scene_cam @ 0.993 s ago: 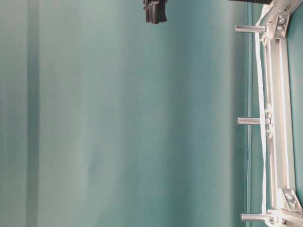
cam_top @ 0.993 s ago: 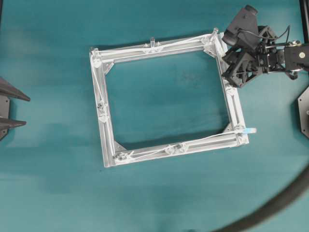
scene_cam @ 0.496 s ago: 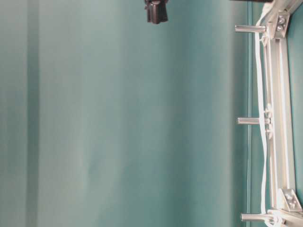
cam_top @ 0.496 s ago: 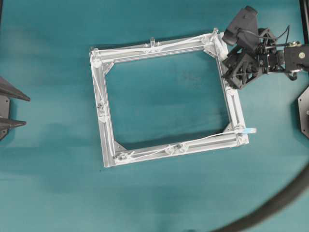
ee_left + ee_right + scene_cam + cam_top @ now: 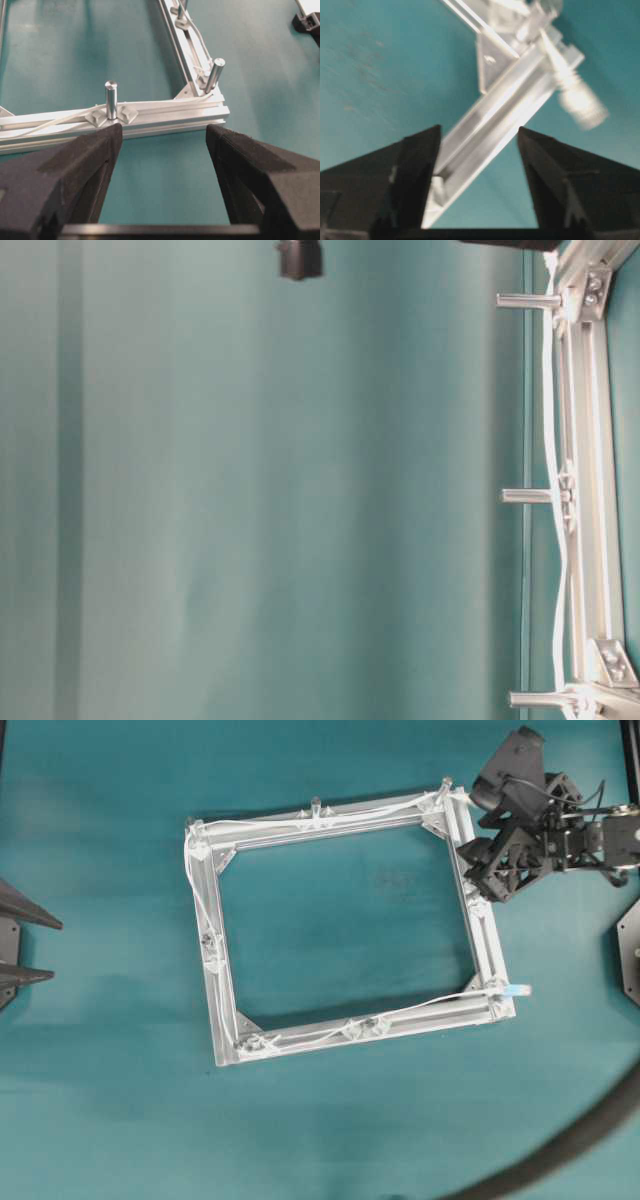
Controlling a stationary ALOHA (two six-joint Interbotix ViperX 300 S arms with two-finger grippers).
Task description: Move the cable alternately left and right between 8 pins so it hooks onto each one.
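We see a teal worktop [image 5: 330, 1120] carrying a square aluminium rail frame [image 5: 480, 935], with the right hand [image 5: 478, 845] above its top-right corner, fingers spread wide and holding nothing. The left hand [image 5: 160, 137] likewise stands open and empty near a frame corner. The thin white cable [image 5: 215, 935] lies along the rails, weaving past the short silvery pins [image 5: 111, 99], its blue-tipped end [image 5: 518, 990] at the lower-right corner.

Left end effector [image 5: 160, 150], fingers spread wide, hangs over the teal tabletop [image 5: 165, 180] (nothing gripped); beyond, the cable [image 5: 60, 120] rounds one pin [image 5: 111, 100] on the frame corner [image 5: 210, 112].
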